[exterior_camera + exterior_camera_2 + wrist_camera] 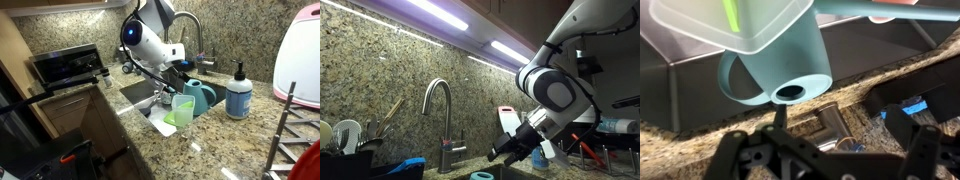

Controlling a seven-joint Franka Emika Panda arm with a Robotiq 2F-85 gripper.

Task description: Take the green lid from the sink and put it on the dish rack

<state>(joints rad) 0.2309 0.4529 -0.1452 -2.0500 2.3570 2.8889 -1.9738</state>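
The jaws stand wide apart, empty, over the sink (136, 94). The tub (183, 110) touches the teal jug (201, 95) beside it; the dish rack (288, 128) stands well apart.

The tub (725, 25) is pale translucent plastic, smooth and slightly glossy. The teal jug (775, 60) looks like smooth matt plastic. The sink (680, 90) is dull brushed metal, the desk (210, 145) polished speckled granite, the faucet (448, 125) shiny chrome. My claw (825, 150) looks matt black.
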